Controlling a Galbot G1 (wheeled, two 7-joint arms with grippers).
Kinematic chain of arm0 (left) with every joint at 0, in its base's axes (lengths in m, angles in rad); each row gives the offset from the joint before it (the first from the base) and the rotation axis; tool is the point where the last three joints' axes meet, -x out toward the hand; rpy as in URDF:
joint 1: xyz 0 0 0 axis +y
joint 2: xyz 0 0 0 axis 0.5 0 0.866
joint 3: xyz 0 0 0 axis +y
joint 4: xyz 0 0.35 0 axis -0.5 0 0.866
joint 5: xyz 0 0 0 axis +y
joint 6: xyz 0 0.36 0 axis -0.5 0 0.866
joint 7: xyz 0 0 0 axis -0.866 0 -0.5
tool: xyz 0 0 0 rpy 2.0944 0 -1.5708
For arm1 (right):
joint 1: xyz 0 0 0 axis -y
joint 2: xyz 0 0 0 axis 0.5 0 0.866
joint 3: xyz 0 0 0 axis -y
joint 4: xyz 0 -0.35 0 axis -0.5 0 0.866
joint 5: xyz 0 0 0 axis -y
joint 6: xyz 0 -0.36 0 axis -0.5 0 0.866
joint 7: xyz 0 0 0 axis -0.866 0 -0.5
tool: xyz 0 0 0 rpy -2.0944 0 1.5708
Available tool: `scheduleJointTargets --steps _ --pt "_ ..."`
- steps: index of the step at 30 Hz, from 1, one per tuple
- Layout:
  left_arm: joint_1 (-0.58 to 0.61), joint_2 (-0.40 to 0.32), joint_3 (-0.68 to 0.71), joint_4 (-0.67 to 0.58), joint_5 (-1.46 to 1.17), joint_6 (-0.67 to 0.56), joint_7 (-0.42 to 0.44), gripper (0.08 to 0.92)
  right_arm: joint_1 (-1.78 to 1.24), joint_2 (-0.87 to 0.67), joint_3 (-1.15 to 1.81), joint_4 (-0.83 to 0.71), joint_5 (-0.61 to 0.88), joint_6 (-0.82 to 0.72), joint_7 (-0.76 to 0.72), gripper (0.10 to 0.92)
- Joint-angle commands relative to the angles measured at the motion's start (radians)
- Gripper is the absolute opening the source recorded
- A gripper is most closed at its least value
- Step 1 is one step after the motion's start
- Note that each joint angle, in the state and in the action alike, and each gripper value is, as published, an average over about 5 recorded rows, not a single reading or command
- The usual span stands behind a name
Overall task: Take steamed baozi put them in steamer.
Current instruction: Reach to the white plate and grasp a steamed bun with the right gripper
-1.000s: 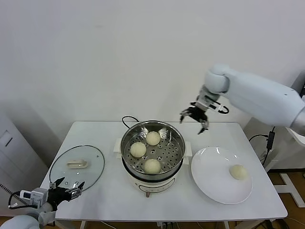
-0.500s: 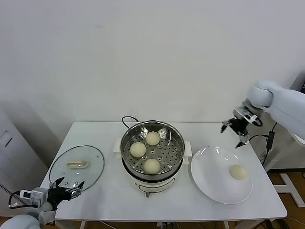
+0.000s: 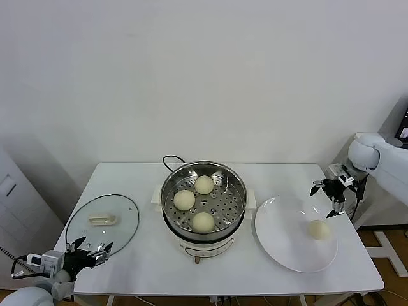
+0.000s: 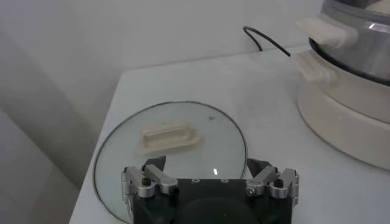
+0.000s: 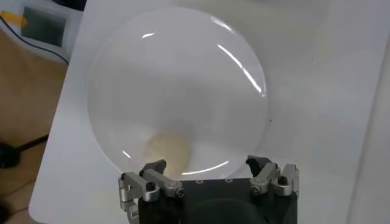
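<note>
Bright, even light — glare streaks on the plate (image 5: pixel 183 79).

The steamer (image 3: pixel 204 191) is polished, mirror-bright metal with a perforated tray floor, seated on a smooth white plastic base (image 3: pixel 203 245). The steamed baozi (image 3: pixel 185 199) look matt, soft and smooth-skinned, cream-white dough. The plate (image 3: pixel 280 245) is glossy white, catching streaks of light. The lid (image 4: pixel 177 152) is clear glass with a matt cream plastic handle (image 4: pixel 169 136). The worktop (image 3: pixel 127 255) is plain matt white. A black cord (image 3: pixel 169 160) looks rubbery.
</note>
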Motion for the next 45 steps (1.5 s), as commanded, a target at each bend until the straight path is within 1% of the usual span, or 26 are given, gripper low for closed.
scheduleJointTargets --steps 1,22,30,39,41,45 --pt "0.001 0.001 -0.001 0.000 0.001 0.000 0.001 0.823 -0.134 -0.012 0.072 -0.037 -0.023 -0.009 0.028 0.823" --pt "0.001 -0.001 0.002 0.005 0.006 0.000 0.000 0.823 -0.243 0.031 0.170 -0.090 -0.080 -0.010 0.043 0.814" --pt "-0.001 0.003 0.002 0.009 0.007 0.000 0.000 0.823 -0.271 0.043 0.202 -0.107 -0.122 -0.006 0.034 0.714" --pt "-0.003 0.004 0.004 0.011 0.007 0.000 0.000 0.823 -0.282 0.056 0.219 -0.117 -0.144 0.003 0.027 0.552" --pt "-0.004 0.004 0.004 0.012 0.007 0.000 0.000 0.823 -0.280 0.055 0.219 -0.114 -0.145 0.005 0.024 0.528" --pt "-0.003 0.003 0.003 0.011 0.007 0.001 -0.001 0.823 -0.256 0.040 0.193 -0.085 -0.126 -0.002 0.010 0.506"
